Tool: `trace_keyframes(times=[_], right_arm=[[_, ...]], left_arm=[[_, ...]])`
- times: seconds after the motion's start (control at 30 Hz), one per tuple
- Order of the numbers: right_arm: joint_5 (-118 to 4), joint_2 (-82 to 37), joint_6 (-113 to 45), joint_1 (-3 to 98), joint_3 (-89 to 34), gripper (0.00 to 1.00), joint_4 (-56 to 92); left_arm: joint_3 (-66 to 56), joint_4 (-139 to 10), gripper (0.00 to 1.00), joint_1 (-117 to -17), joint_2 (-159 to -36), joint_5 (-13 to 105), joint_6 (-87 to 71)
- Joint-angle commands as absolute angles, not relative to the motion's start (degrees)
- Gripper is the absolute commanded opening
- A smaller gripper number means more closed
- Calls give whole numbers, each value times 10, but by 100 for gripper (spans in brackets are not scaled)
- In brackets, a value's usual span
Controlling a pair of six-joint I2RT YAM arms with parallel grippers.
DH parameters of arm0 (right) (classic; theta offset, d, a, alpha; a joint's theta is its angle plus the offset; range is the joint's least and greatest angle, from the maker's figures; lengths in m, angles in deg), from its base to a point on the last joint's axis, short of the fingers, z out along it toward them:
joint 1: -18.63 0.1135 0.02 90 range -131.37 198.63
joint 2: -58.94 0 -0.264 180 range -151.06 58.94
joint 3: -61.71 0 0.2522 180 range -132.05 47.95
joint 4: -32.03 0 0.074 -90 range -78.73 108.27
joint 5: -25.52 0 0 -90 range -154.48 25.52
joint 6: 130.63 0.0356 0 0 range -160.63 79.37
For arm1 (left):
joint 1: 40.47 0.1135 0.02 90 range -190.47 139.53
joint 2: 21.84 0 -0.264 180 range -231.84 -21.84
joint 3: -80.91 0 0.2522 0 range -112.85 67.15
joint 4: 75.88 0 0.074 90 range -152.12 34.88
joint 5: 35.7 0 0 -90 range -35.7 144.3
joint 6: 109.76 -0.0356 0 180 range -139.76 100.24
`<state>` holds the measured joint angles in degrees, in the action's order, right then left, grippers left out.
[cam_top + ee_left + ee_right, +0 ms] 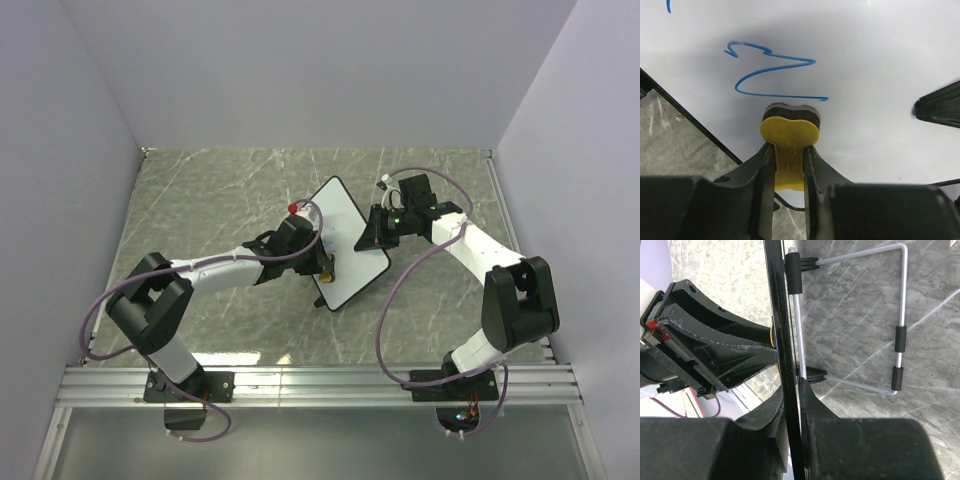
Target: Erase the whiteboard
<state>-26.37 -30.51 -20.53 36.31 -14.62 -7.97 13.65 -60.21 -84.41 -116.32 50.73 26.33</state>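
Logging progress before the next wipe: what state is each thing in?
whiteboard, tilted up, not yet erased
blue scribble, intact, just ahead of the eraser
yellow eraser, gripped, against the whiteboard
left gripper, shut on the yellow eraser
right gripper, shut on the whiteboard's rim
wire stand, folded out behind the whiteboard

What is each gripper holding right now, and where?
Left gripper pinches the yellow eraser by its narrow middle; right gripper clamps the whiteboard by its rim.
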Motion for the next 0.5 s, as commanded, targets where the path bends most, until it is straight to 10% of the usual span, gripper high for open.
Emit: trace_keyframes(times=[0.0, 0.47], right_arm=[[-277, -300, -189, 397, -145, 0, -103], [-285, -283, -187, 397, -137, 0, -102]], left_arm=[[183, -569, 0, -846, -1268, 534, 269], [168, -527, 0, -800, -1259, 575, 287]])
